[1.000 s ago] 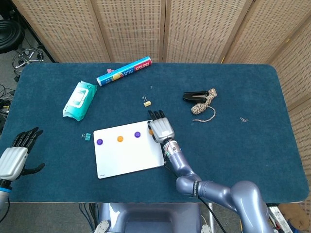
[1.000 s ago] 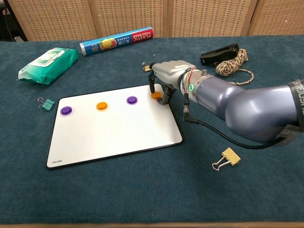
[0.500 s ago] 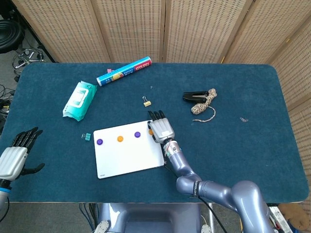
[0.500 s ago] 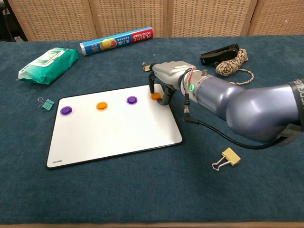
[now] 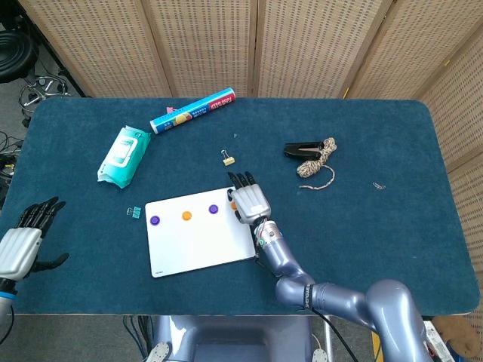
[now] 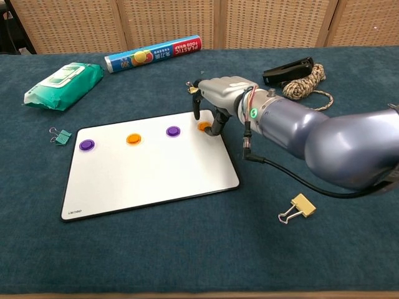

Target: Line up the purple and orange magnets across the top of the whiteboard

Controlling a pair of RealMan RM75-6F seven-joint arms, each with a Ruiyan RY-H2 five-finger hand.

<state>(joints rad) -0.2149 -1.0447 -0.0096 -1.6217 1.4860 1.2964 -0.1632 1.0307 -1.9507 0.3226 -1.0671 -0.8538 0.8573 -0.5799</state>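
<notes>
You are working on a blue surface (image 6: 187, 249) with the whiteboard (image 6: 149, 171) lying left of centre in the chest view. Your right hand (image 6: 225, 94) is hovering over the board's upper right corner, fingers (image 6: 216, 124) curling down around the last orange magnet (image 6: 204, 126); whether they are touching it I cannot tell. Along the top edge a purple magnet (image 6: 86, 144), an orange magnet (image 6: 133, 138) and a second purple magnet (image 6: 173, 131) are sitting in an alternating row. Your left hand (image 5: 23, 245) is resting idle at the lower left of the head view, fingers spread, holding nothing.
</notes>
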